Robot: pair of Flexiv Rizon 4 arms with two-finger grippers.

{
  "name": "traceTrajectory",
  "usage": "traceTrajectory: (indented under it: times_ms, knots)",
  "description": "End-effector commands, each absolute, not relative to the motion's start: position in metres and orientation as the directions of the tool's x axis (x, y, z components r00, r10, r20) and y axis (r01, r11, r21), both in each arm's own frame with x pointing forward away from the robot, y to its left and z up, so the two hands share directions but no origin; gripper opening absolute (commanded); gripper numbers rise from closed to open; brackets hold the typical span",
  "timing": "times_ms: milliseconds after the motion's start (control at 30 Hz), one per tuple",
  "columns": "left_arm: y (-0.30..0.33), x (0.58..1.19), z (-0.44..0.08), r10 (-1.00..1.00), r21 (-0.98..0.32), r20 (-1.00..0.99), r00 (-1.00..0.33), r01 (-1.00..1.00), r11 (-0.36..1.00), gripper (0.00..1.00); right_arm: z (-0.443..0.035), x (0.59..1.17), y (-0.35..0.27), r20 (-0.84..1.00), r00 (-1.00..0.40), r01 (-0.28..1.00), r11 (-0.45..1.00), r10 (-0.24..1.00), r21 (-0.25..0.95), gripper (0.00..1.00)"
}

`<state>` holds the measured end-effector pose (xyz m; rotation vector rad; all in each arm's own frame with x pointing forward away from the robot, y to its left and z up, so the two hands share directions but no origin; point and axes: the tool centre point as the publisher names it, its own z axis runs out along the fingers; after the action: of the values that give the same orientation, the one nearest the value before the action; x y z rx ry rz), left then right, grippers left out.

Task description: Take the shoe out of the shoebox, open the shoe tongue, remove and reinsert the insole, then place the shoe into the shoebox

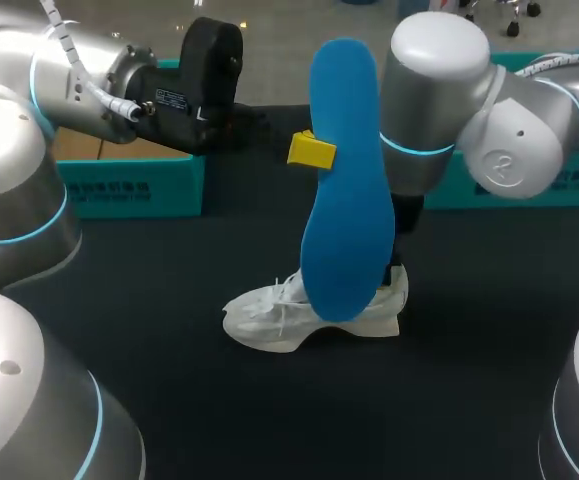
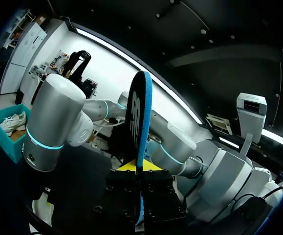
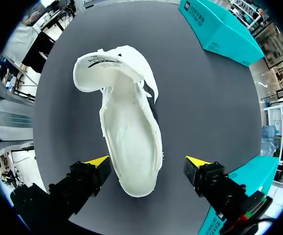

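A blue insole point(image 1: 341, 180) stands upright in the air above the table's middle, with my left gripper point(image 1: 312, 150) shut on its edge. In the left wrist view the insole point(image 2: 139, 117) shows edge-on, clamped between the yellow tips of the left gripper point(image 2: 134, 166). Below it a white shoe point(image 1: 299, 315) rests on the black table, toe to the left. My right arm point(image 1: 434, 100) hangs over the heel. In the right wrist view the shoe point(image 3: 129, 132) has its tongue point(image 3: 99, 68) folded forward. My right gripper point(image 3: 147, 164) is open, one finger on each side of the heel, apart from it.
A teal shoebox point(image 1: 134, 185) stands at the back left and a second teal box point(image 1: 529, 190) at the back right. In the left wrist view one teal box point(image 2: 9, 139) holds another white shoe point(image 2: 14, 122). Bare black tabletop lies in front of the shoe.
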<state>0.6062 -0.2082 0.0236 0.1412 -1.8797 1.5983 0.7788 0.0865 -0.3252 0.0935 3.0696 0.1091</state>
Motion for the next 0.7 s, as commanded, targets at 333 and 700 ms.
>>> traceTrajectory:
  times_ms: [333, 700]
  knots:
    - [-0.208, 0.606, 0.023, 0.324, -0.842, 0.538, -0.778, -0.480, 0.246, 0.00, -0.360, 0.801, 0.121, -0.063, -0.998, -0.008, 0.997, -0.004, 0.071, 1.00]
    - [-0.208, 0.606, 0.023, 0.324, -0.842, 0.538, -0.778, -0.480, 0.246, 0.00, -0.390, 0.793, 0.122, -0.011, -1.000, -0.012, 0.998, -0.011, 0.069, 0.25]
